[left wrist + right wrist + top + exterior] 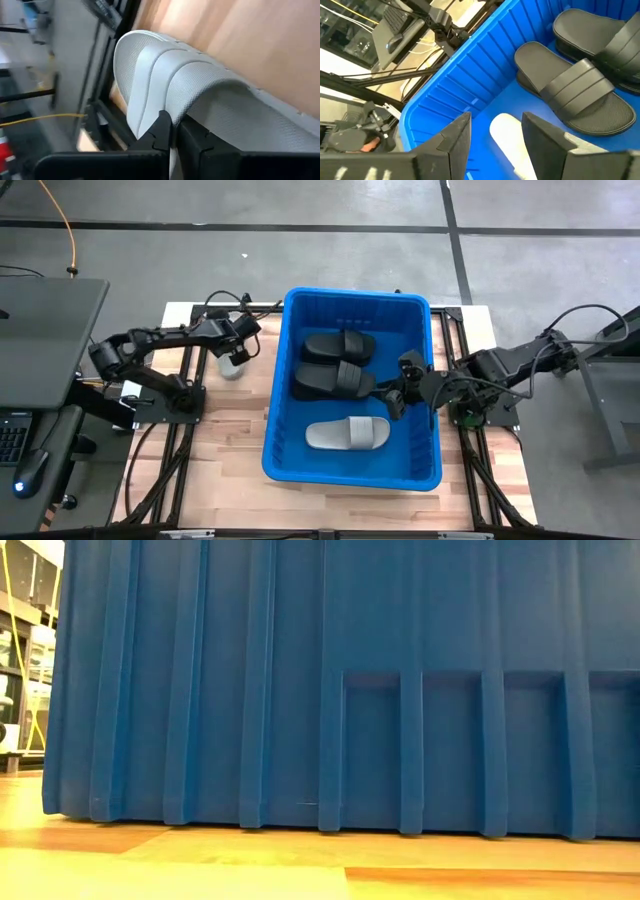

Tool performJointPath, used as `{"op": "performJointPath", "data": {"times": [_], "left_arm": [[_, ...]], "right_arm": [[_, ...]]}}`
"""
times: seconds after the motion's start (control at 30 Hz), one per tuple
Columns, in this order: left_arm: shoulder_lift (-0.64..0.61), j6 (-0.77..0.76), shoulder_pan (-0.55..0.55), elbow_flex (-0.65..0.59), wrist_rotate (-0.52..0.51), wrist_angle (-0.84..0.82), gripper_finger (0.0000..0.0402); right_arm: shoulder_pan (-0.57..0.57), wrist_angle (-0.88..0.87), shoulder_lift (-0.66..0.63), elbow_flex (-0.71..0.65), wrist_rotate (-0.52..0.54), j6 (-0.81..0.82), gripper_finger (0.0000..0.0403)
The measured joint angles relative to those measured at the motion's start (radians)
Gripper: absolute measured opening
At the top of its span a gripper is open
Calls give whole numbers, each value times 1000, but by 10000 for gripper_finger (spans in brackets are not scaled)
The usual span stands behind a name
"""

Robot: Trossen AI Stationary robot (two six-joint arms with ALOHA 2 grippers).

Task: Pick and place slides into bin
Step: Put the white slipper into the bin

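Observation:
The blue bin [352,478] stands mid-table; its ribbed wall fills the low view [350,690]. Two black slides [340,345] [333,380] and one grey-white slide [347,434] lie on its floor. My left gripper [240,348] is outside the bin's left wall, shut on another grey-white slide [232,366]. My right gripper [395,400] hangs open and empty high over the bin's right half. My left gripper [172,135] pinches the edge of the grey-white slide's wide strap [175,107] between its two fingers. The slide hangs tilted below the gripper, over the wooden table left of the bin. I cannot tell whether it is clear of the table.
The wooden table top [225,450] shows left and right of the bin, with black frame rails [160,470] along it. A dark desk with a keyboard and mouse [30,465] stands beyond the table's left edge.

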Motion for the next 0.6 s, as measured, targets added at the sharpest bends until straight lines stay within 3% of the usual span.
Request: {"op": "performJointPath", "data": {"times": [0.27, 0.6], "left_arm": [[-147, -25, -87, 19, 34, -151, 3], [-197, -54, -238, 142, 94, -355, 1]], "right_arm": [[0, -1, 1, 0, 11, -58, 165], [-2, 2, 1, 0, 62, -79, 165]]}}
